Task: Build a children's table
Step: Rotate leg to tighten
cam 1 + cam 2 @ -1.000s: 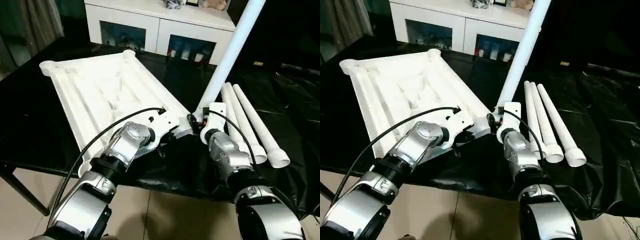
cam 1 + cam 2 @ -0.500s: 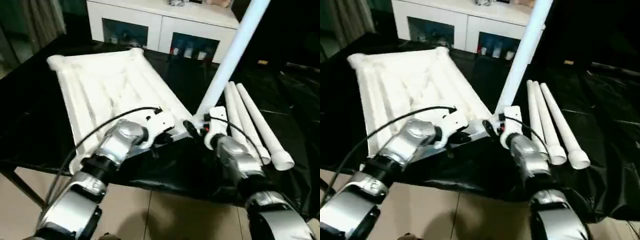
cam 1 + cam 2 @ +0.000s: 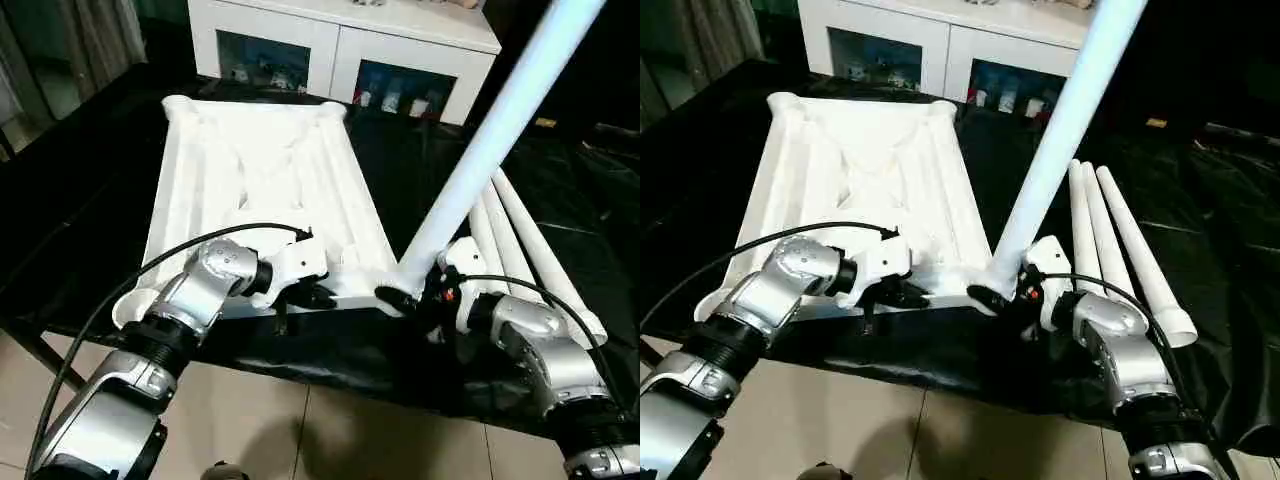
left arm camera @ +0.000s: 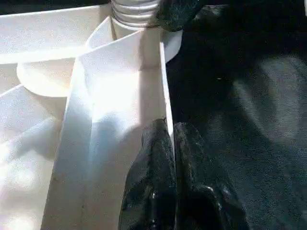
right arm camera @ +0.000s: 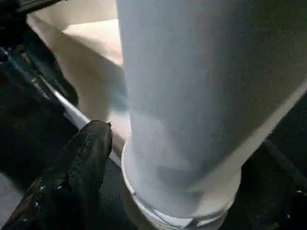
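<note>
On black sheeting, left hand pinches tabletop rim; right hand straddles leg, unclenched

Plenty of open black table to the left of the upturned tabletop and beyond its far edge, up to the white cabinet closing off the far side. Near right corner crowded: a leg rising on a slant from the corner socket, the right gripper spread around its base, the left gripper pinched on the near rim just beside. Further right, blocked by three loose legs lying side by side; free black sheet again past them.
</note>
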Controlling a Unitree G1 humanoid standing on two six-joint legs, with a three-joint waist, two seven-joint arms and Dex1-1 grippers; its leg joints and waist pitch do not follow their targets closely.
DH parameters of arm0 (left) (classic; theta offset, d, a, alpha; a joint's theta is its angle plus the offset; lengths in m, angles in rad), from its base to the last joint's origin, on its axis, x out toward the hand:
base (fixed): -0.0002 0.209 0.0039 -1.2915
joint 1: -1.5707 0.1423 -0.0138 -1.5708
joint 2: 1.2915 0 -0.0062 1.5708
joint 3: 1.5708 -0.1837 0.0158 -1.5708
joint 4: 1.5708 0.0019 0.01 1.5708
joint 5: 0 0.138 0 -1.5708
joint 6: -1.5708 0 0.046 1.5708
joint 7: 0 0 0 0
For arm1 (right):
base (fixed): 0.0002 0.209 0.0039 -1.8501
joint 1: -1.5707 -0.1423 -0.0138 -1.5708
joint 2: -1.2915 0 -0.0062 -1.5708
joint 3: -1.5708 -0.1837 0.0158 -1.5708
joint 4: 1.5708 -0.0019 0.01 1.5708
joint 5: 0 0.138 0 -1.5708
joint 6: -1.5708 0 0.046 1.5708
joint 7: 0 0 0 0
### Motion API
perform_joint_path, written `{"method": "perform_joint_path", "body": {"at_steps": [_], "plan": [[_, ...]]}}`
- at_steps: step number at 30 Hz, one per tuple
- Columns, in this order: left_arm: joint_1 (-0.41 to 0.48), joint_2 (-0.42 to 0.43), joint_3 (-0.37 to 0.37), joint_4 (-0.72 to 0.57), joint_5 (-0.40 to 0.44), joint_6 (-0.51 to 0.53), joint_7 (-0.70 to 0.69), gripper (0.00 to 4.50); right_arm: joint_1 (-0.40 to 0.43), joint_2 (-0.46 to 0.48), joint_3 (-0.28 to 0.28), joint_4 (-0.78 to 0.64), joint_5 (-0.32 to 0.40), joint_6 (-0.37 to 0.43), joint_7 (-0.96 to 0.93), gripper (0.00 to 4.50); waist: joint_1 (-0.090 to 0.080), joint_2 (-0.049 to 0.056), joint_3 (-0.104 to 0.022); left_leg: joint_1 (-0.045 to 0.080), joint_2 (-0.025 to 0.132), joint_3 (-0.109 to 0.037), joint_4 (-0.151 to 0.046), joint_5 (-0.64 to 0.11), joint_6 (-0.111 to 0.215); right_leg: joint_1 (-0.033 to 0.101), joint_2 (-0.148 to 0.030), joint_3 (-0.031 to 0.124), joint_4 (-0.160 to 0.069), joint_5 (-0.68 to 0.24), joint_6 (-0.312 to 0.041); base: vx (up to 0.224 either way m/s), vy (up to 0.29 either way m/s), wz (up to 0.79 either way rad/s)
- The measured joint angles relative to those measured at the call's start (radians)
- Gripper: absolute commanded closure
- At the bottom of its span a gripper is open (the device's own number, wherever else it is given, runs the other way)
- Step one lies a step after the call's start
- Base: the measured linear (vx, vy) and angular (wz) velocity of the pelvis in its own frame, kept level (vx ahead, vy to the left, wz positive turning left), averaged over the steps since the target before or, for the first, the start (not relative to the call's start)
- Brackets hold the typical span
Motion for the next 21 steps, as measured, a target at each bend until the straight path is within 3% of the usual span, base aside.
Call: {"method": "perform_joint_path", "body": {"at_steps": [3, 4, 14, 21], "plan": [[0.000, 0.004, 0.000, 0.000, -0.005, -0.002, -0.010, 4.50, 0.003, 0.000, 0.001, -0.017, 0.002, 0.012, 0.008, 0.71, 0.000, 0.001, 0.000, 0.000, 0.000, 0.000, -0.001, 0.000, 0.000, 0.000, 0.000, 0.000, 0.000, 0.000, 0.000, 0.000, 0.000, 0.00], [0.000, 0.005, 0.000, 0.000, -0.005, -0.003, -0.011, 4.50, 0.002, 0.000, 0.001, -0.017, 0.001, 0.013, 0.009, 0.97, 0.000, 0.001, 0.000, 0.000, 0.000, 0.000, -0.001, 0.000, 0.000, 0.000, 0.000, 0.000, 0.000, 0.000, 0.000, 0.000, 0.000, 0.00], [0.001, 0.013, 0.001, 0.001, -0.007, -0.012, -0.030, 4.50, 0.002, -0.002, -0.002, -0.017, 0.001, 0.021, 0.012, 1.71, 0.000, 0.001, 0.000, 0.000, 0.000, 0.000, -0.001, 0.000, 0.000, 0.000, 0.000, 0.000, -0.001, 0.000, 0.000, 0.000, 0.000, 0.00], [0.001, 0.015, 0.003, 0.004, -0.007, -0.013, -0.030, 4.50, 0.002, 0.013, -0.005, -0.009, -0.001, 0.017, -0.006, 1.80, -0.003, 0.000, 0.000, 0.001, 0.000, 0.000, -0.001, 0.000, 0.000, 0.000, 0.000, 0.000, -0.001, 0.000, 0.000, 0.000, 0.000, 0.00]]}}
